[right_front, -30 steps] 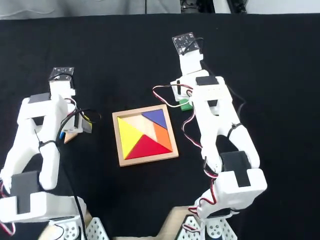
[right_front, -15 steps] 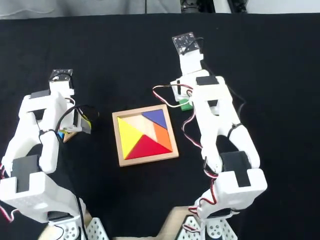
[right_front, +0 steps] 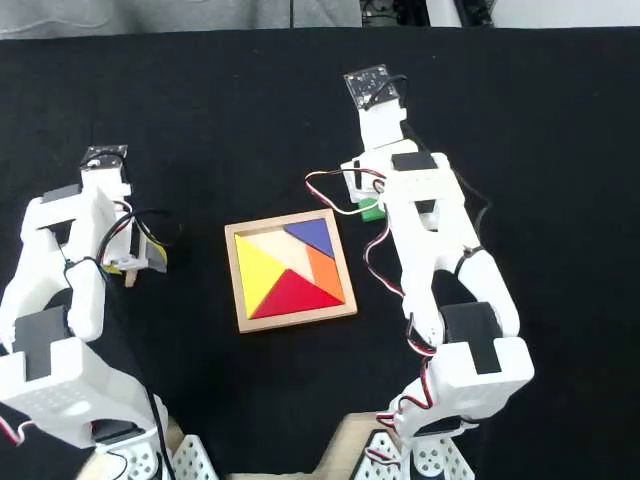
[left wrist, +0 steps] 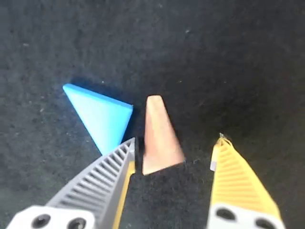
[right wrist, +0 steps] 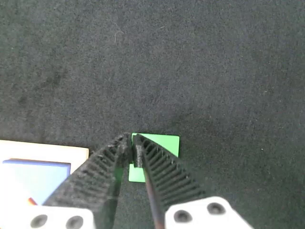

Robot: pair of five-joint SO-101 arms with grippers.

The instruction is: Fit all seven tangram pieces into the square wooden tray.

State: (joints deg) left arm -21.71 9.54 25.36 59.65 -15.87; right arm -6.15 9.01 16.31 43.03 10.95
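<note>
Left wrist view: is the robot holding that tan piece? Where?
Nothing is held. The tan piece sits ungripped between the open jaws of the left gripper.

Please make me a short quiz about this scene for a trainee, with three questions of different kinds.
1. True or false: the green square lies outside the wooden tray.
2. Which piece lies between the fingers of the left tool? A) blue triangle B) tan piece C) red triangle
3. Fill in: the right tool is ___ (open or shut).
Key: 1 true; 2 B; 3 shut.
</note>
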